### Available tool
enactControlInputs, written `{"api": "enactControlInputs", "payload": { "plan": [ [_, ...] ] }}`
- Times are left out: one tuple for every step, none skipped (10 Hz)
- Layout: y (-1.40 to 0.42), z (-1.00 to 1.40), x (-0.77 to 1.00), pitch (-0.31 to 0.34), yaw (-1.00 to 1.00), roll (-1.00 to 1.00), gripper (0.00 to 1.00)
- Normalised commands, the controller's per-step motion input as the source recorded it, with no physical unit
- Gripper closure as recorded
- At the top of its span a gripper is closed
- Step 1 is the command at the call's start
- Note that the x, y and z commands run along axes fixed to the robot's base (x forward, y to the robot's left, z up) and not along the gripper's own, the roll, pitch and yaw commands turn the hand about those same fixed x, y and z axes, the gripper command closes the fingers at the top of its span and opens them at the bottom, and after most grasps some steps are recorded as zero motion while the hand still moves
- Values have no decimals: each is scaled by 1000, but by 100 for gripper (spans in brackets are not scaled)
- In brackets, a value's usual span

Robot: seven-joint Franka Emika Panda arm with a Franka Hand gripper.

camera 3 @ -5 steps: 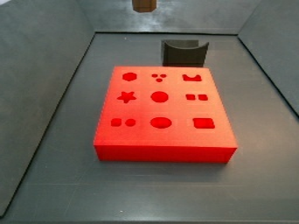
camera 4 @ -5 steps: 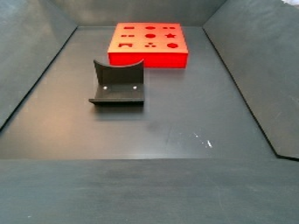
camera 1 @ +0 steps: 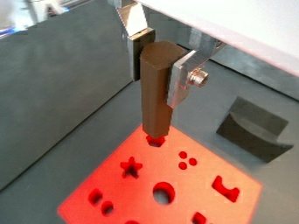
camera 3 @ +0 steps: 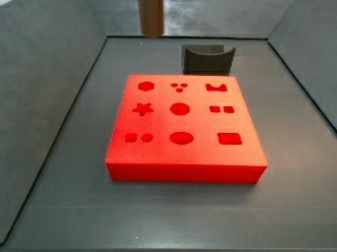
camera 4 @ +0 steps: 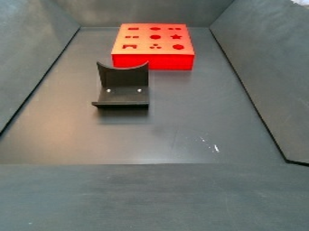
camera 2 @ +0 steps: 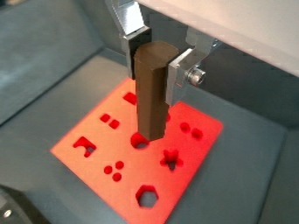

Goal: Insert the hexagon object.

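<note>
The gripper [camera 1: 159, 54] hangs high above the red board [camera 1: 163, 179], its silver fingers [camera 1: 184, 74] closed on the upper end of the hexagon object [camera 1: 155, 92], a slim brown wooden bar that hangs upright between the plates, as both wrist views show [camera 2: 151, 87]. The peg's lower end is in the air, clear of the board [camera 2: 140, 149], and no part of it sits in a hole. In a side view only the lower part of the peg [camera 3: 153, 16] shows at the top edge, above the far end of the floor and beyond the board [camera 3: 183, 130]; the gripper itself is out of that picture. The board lies flat on the dark floor [camera 3: 66, 197], its top cut with rows of shaped holes, among them a star [camera 3: 144, 109], a circle [camera 3: 182, 109] and a small hexagon [camera 3: 145, 87]. The fixture [camera 3: 208, 58] stands just beyond the board's far edge. In a side view from the opposite end, the fixture [camera 4: 122, 86] stands nearer than the board [camera 4: 154, 46], with neither peg nor gripper in sight.
</note>
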Motion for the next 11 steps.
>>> {"api": "enactControlInputs", "payload": {
  "plan": [
    [209,-660,0,203,-834,1,100],
    [206,-580,0,257,-817,0,100],
    [286,-523,-17,300,-717,0,100],
    [451,-540,-77,300,-566,0,100],
    [560,-566,-129,286,-471,0,100],
    [589,-566,-169,94,-411,-46,100],
    [417,-349,-234,-137,-140,-133,100],
    [34,-340,-306,-287,0,-127,100],
    [0,-271,-309,-427,0,-197,100],
    [-14,-71,-340,-497,-20,-274,100],
    [14,0,-260,-479,-29,-356,100]
  ]
}}
